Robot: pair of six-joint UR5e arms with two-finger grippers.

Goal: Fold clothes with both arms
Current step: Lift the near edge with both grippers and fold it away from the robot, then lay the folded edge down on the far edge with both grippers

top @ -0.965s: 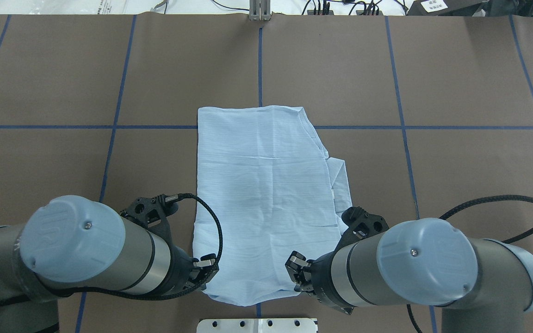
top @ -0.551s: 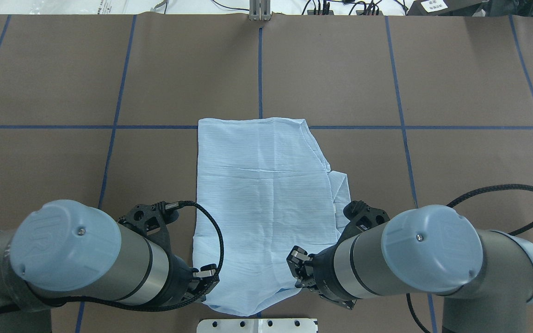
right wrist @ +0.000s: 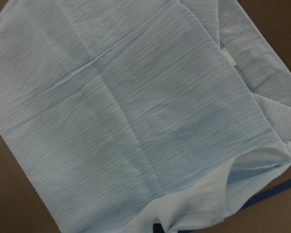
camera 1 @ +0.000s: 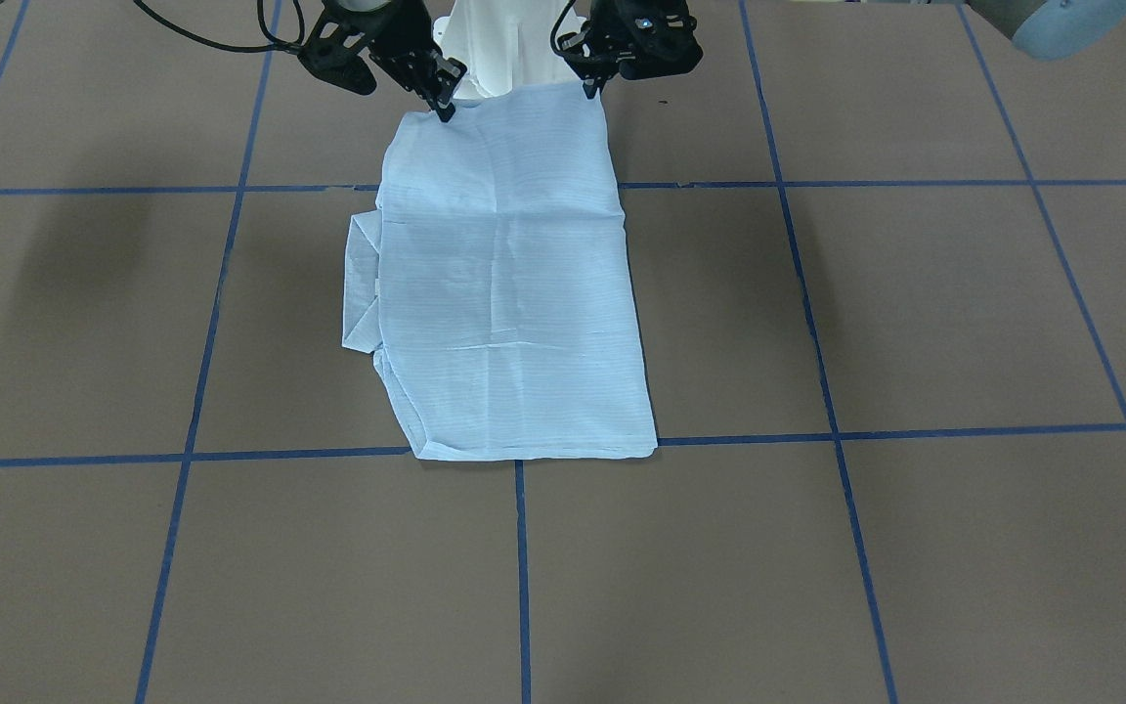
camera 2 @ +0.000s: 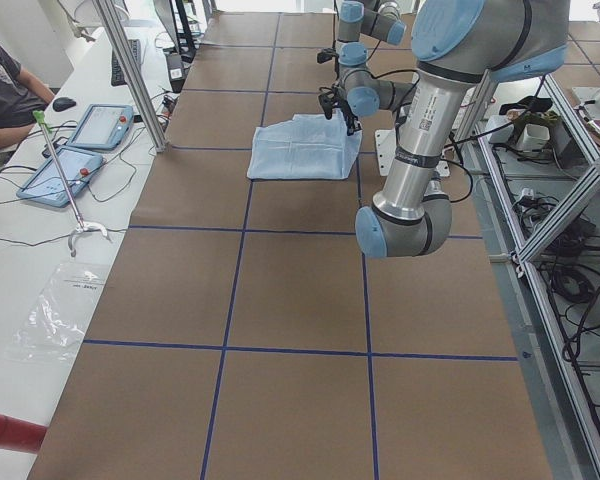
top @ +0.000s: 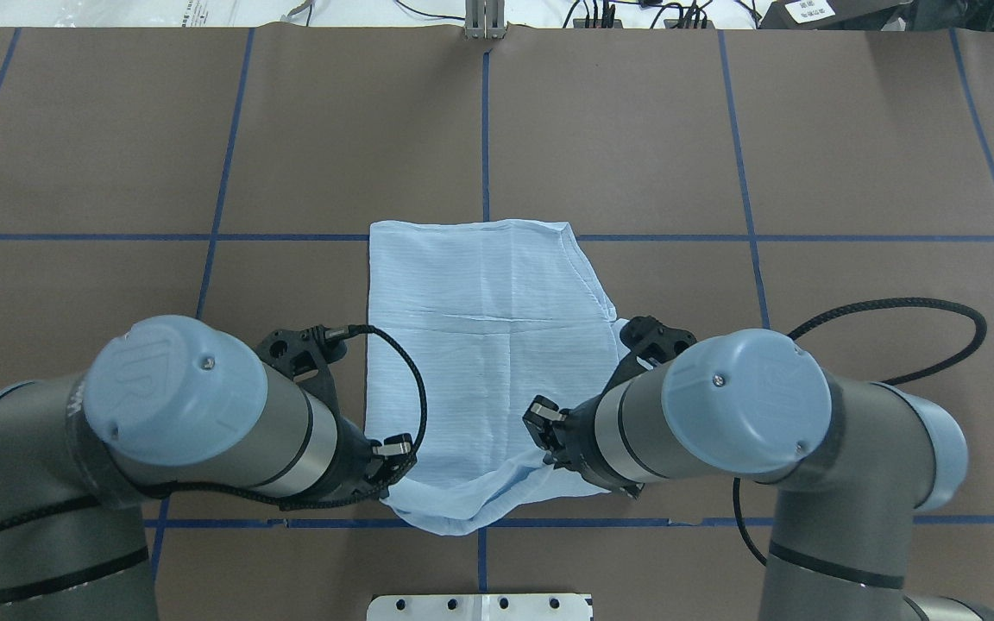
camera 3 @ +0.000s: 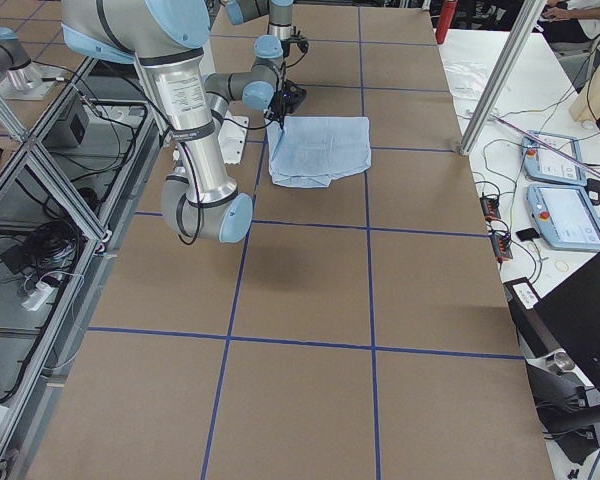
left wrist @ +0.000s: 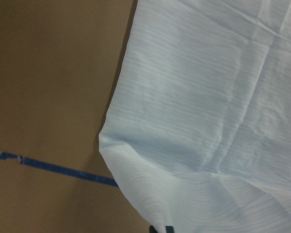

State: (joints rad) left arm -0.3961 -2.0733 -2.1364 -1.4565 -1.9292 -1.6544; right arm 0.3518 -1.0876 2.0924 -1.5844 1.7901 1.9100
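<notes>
The left gripper and right gripper are pinching the shirt's near corners; the hem is now lifting and travelling forward. The half-fold is starting.

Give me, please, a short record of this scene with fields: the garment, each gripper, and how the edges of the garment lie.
garment: pale blue shirt, folded into a narrow rectangle on the brown table
left gripper: shut on one near corner of the shirt
right gripper: shut on the other near corner
near edge: lifted, sagging between the grippers
far edge: flat, along a blue tape line
</notes>
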